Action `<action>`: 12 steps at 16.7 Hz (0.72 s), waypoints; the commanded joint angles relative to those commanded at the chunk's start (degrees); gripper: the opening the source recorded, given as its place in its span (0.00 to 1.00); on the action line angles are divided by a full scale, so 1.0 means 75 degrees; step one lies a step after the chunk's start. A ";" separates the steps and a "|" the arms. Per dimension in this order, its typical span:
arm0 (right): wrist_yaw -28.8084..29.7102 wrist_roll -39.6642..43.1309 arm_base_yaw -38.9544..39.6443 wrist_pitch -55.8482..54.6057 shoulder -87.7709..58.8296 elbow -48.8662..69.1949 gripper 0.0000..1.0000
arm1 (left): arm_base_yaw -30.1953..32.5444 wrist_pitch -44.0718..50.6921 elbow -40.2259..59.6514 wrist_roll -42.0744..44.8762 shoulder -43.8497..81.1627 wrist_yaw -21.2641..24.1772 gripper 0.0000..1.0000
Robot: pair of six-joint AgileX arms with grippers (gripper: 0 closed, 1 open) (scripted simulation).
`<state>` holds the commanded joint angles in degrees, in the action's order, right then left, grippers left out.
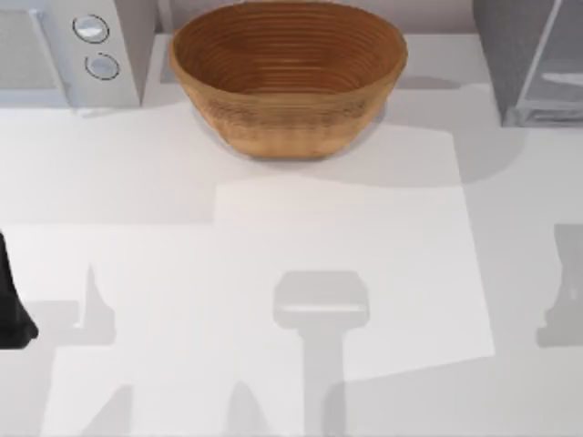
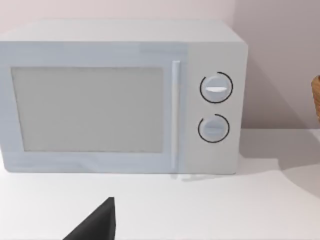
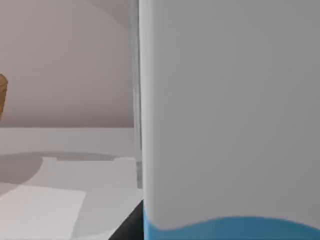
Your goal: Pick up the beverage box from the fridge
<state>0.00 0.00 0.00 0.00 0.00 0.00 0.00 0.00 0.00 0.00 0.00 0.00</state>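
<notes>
My right wrist camera is sitting right against the beverage box [image 3: 230,115], whitish-grey above a blue band; the fridge [image 1: 533,59] is standing right of the woven bowl [image 1: 287,77] on the tabletop [image 1: 346,273]. I cannot tell how open my right hand is. My left arm is idling facing the microwave [image 2: 120,97], left of the bowl.

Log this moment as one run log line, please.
stage: taking box from fridge | left arm: parked, table's left edge | fridge: back right | woven bowl: back centre | microwave: back left

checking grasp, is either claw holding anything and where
The right claw appears to hold the beverage box, by the fridge; the left is empty. The box looms close before the right wrist camera, and a black finger shows at its lower left edge. The left arm sits parked at the table's left edge.
</notes>
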 joint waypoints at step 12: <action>-0.0070 -0.0052 0.1742 -0.3441 -0.3515 0.0295 0.00 | 0.0000 0.0000 0.0000 0.0000 0.0000 0.0000 1.00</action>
<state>-0.52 -0.39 13.06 -25.81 -26.37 2.21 0.00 0.00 0.00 0.00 0.00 0.00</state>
